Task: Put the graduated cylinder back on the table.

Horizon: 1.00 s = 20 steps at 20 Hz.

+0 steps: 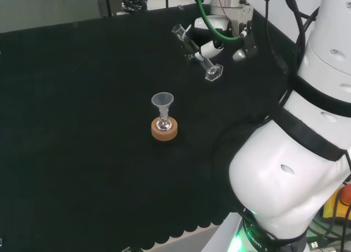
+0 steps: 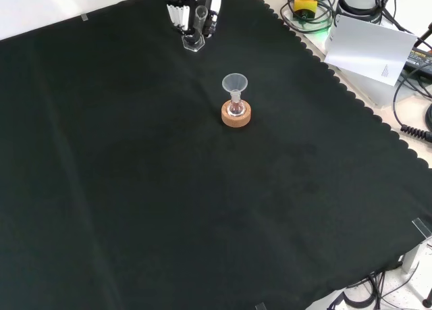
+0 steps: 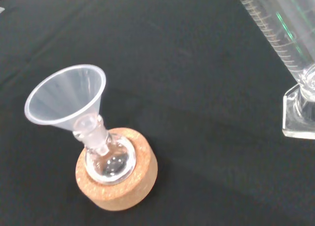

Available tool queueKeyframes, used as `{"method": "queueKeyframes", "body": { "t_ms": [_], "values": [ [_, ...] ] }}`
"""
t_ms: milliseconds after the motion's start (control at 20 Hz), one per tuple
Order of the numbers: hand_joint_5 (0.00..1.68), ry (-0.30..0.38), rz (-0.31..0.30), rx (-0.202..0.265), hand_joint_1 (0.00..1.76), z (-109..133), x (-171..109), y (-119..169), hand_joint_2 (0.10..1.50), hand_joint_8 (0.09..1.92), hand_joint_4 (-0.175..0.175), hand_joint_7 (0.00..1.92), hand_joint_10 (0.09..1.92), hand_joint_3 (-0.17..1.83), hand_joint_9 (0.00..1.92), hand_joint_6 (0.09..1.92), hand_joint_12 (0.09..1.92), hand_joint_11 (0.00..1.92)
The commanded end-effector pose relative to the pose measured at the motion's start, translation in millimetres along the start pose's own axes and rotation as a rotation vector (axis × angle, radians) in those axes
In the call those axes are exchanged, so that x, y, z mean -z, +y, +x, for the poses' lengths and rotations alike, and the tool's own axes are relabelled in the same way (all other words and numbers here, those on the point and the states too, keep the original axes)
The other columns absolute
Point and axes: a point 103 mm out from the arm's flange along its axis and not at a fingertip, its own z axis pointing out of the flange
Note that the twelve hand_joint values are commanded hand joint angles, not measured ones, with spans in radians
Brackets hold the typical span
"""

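The clear graduated cylinder [image 1: 195,51] hangs tilted above the cloth, its hexagonal foot [image 1: 213,72] lower and its mouth up to the left in the head view. My hand [image 1: 211,48] is curled round its middle. In the front view the hand [image 2: 185,9] is at the top edge with the cylinder's foot [image 2: 193,42] just below it. The wrist view shows the cylinder's scale [image 3: 278,34] and foot [image 3: 299,113] close up, above the black cloth.
A small round flask with a clear funnel [image 1: 162,102] in its neck stands on a cork ring [image 1: 164,129] mid-cloth, nearer than the hand in the head view; funnel [image 3: 66,102], cork ring [image 3: 118,174]. The arm's white links [image 1: 296,153] are at the head view's right.
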Motion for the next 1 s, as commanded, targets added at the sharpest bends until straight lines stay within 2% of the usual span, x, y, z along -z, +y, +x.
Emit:
{"method": "queueKeyframes", "body": {
  "t_ms": [50, 300, 550, 1000],
  "values": [
    [0.91, 0.192, -0.111, 0.078, 1.12, -24, -48, 53, 1.16, 0.3, -0.13, 1.25, 0.09, 0.0, 1.41, 1.13, 0.71, 1.26],
    [0.91, 0.232, -0.153, 0.094, 1.12, -32, -55, 68, 1.16, 0.3, -0.13, 1.24, 0.09, 0.0, 1.41, 1.13, 0.71, 1.26],
    [0.91, 0.276, -0.221, 0.1, 1.12, -38, -59, 74, 1.16, 0.3, -0.131, 1.24, 0.09, 0.0, 1.41, 1.13, 0.71, 1.26],
    [0.91, 0.326, -0.27, 0.112, 1.12, -41, -75, 92, 1.16, 0.3, -0.135, 1.22, 0.09, 0.0, 1.4, 1.13, 0.72, 1.24]
  ]
}}
